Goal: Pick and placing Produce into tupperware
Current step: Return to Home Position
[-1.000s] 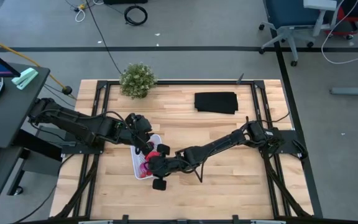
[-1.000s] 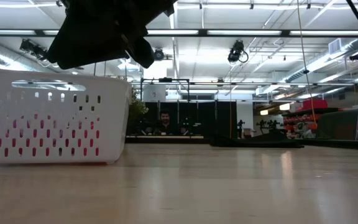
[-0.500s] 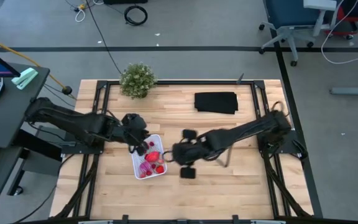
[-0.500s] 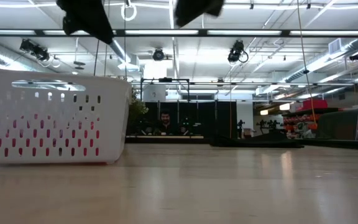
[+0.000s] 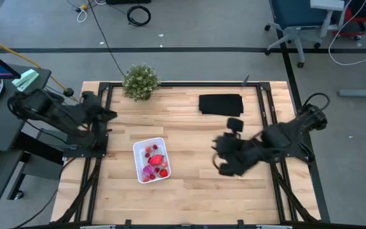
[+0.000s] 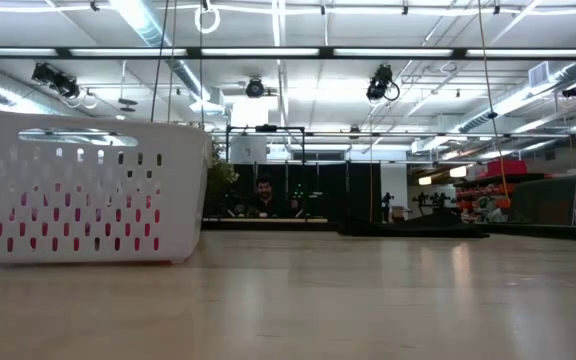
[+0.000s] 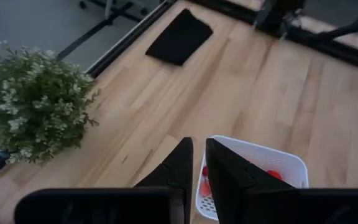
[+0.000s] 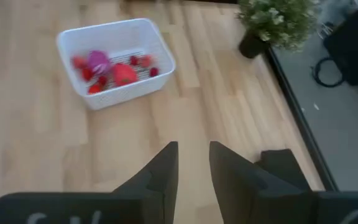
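The white tupperware [image 5: 151,159] stands on the wooden table, left of the middle. It also shows in the low view [image 6: 78,190] and in both wrist views [image 7: 272,162] [image 8: 114,53]. The produce lies inside it: small red pieces [image 8: 92,87], a larger red oblong [image 8: 123,74] and a purple-magenta ball [image 8: 98,60]. My left gripper [image 5: 108,114] is at the table's far left edge, slightly open and empty, its fingers showing in its wrist view [image 7: 197,165]. My right gripper [image 5: 221,156] is right of the middle, partly open and empty [image 8: 193,168]. Neither gripper shows in the low view.
A bushy green plant [image 5: 140,81] stands at the far left. A flat black cloth [image 5: 221,104] lies at the far middle-right. Bare wood lies between the tupperware and my right gripper. A person [image 6: 265,190] sits far behind the table.
Both grippers have drawn away from the tupperware and risen out of the low view. My left gripper has gone toward the table's left and far edge. My right gripper has gone toward the table's right edge. The tupperware and the produce have stayed in place.
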Robot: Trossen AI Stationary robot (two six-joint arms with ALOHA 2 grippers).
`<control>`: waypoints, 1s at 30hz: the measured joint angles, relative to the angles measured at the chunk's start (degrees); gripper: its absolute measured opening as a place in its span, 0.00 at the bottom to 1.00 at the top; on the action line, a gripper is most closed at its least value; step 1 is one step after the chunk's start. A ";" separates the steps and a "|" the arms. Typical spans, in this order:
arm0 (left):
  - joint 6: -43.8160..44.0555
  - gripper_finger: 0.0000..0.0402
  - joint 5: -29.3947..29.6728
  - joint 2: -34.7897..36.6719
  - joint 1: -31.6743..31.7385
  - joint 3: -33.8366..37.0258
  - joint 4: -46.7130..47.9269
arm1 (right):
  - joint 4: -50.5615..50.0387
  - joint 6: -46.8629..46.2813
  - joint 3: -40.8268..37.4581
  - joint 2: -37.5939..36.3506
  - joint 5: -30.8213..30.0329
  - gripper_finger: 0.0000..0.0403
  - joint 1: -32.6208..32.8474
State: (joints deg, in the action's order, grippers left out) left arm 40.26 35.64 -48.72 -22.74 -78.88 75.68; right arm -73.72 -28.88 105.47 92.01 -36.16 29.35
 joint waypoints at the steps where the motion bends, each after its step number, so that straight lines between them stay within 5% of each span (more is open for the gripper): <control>1: -0.06 0.12 0.24 1.91 -0.64 0.94 -0.07 | -0.66 -0.40 0.00 -0.44 0.06 0.25 1.45; 8: -0.25 0.13 0.45 16.38 -5.06 17.80 -10.88 | 8.19 -6.08 -14.61 -9.91 -5.33 0.25 11.98; 14: -16.17 0.11 -8.04 23.93 -8.11 41.48 -52.58 | 30.65 -9.11 -40.93 -27.45 -8.32 0.25 18.07; 19: -22.43 0.11 -13.67 22.95 -8.55 55.72 -80.61 | 59.70 2.97 -61.06 -40.52 -3.12 0.25 18.70; 23: -21.86 0.11 -13.67 21.53 -8.37 62.98 -89.05 | 73.29 9.00 -72.45 -47.31 1.13 0.24 18.13; 30: -25.48 0.10 -13.22 21.35 -4.68 66.30 -93.34 | 74.61 10.90 -79.58 -55.92 -3.30 0.25 17.78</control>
State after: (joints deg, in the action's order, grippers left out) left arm 14.78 22.41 -27.37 -27.42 -12.58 -17.67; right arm 0.89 -17.98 25.89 36.09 -39.46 47.13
